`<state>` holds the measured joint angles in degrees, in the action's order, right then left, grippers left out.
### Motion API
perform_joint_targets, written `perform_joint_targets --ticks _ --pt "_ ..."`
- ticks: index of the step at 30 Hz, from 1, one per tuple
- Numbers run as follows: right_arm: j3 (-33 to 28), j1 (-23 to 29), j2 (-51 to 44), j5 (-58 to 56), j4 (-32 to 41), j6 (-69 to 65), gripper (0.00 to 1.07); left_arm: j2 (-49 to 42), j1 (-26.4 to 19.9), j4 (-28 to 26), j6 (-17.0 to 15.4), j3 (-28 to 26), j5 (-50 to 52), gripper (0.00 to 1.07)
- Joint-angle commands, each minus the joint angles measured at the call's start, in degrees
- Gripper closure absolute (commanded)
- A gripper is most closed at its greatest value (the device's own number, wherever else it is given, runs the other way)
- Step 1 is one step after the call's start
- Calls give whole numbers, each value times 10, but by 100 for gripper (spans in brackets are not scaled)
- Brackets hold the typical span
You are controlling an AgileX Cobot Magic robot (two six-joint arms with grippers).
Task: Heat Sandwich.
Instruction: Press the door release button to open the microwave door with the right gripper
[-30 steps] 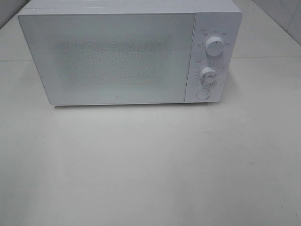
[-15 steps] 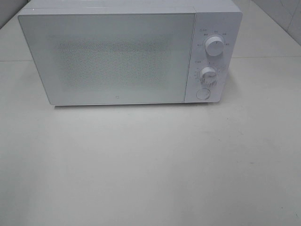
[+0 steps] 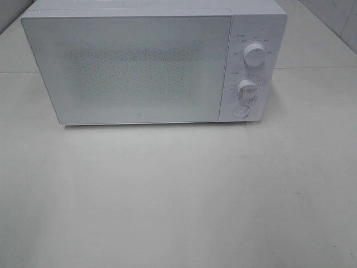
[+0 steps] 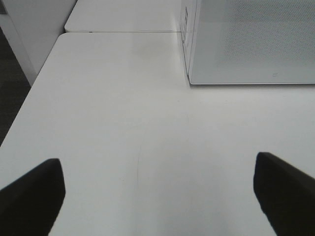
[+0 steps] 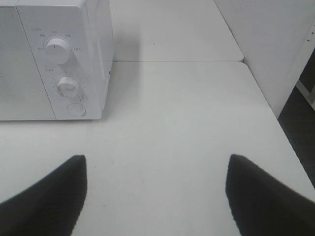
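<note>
Black left gripper and right gripper hover wide open, holding nothing. Matte white tabletop below; closed white boxy microwave fills the upper frame.

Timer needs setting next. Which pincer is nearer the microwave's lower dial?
Right. The right pincer hangs in front of the lower dial, offset rightward; the left pincer hangs by the door, at its far edge.
</note>
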<state>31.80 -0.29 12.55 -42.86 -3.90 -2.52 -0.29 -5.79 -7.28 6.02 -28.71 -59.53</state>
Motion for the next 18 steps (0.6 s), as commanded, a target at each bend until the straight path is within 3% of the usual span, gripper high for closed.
perform_joint_targets --ticks 1,18 --pt "3 -3 25 38 2 0 31 -13 -2 -5 -4 2 3 9" --pt "3 -3 226 231 2 -4 31 -13 -2 -5 -4 2 3 9"
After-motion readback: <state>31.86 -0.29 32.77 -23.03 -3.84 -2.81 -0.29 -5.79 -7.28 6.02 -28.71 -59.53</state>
